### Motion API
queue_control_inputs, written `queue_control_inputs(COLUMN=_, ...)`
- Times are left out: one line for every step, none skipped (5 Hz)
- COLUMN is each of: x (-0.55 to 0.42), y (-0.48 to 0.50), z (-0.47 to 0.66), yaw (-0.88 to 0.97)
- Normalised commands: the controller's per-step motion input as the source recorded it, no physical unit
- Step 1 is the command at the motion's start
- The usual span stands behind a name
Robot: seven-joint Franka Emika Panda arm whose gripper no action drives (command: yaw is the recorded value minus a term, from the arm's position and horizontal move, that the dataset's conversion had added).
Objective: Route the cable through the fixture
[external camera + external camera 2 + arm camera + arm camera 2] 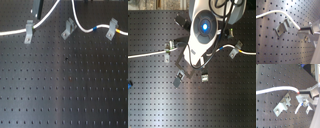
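Note:
The white cable (50,14) runs in from the first exterior view's left, past an upright grey clip (29,30), then up out of the picture. Another stretch drops beside the slanted grey fixture (67,30) and carries a blue band (94,29). It looks to pass beside the fixture's forked end, not clearly in it. In both wrist views my gripper (304,29) (303,95) is shut on the cable (273,12) (276,89), just beyond a grey clip (282,27) (283,105). The cable passes over that clip's top. I cannot tell which clip it is.
A third grey clip (112,29) at the first exterior view's right holds the yellow-banded part of the cord. In the second exterior view the arm's white body (203,30) hides the middle of the black perforated board (228,100). Two clips (169,48) (235,50) show beside the arm.

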Motion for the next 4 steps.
queue_control_inputs(x=0.143, y=0.2, z=0.69, yaw=0.04)
queue_control_inputs(x=-0.001, y=-0.001, z=0.03, yaw=0.0)
queue_control_inputs(x=-0.048, y=0.037, z=0.0, yaw=0.13)
queue_control_inputs(x=-0.153, y=-0.188, z=0.11, yaw=0.04)
